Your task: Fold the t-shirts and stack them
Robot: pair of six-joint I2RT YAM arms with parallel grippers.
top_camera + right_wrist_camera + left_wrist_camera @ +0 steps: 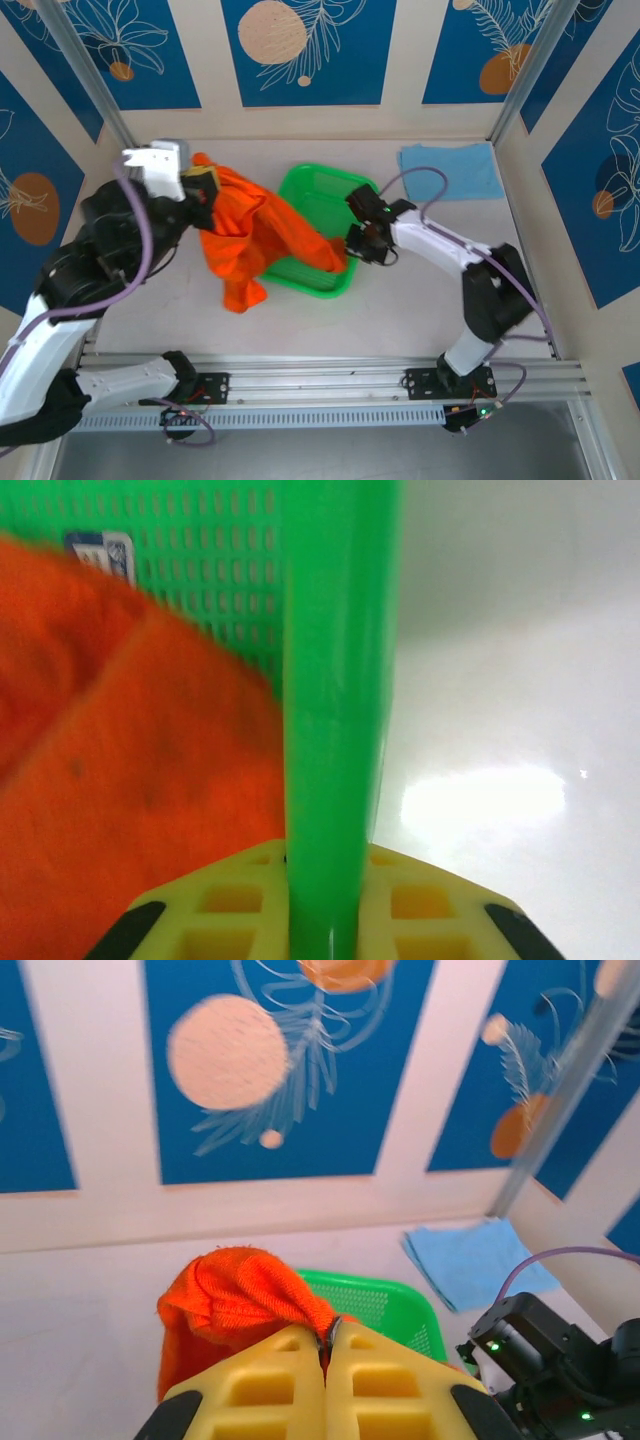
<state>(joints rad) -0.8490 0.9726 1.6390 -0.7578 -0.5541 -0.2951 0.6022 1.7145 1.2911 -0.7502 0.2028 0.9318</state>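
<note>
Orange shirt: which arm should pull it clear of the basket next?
Left. The left gripper is shut on the orange shirt, which drapes across the basket. The right gripper is clamped on the basket's wall, so it looks better used steadying it.

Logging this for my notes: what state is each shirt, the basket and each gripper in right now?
orange t-shirt: unfolded, bunched, lifted at one end
blue t-shirt: folded, lying flat
green basket: upright, one wall gripped
left gripper: shut on orange t-shirt
right gripper: shut on green basket
</note>
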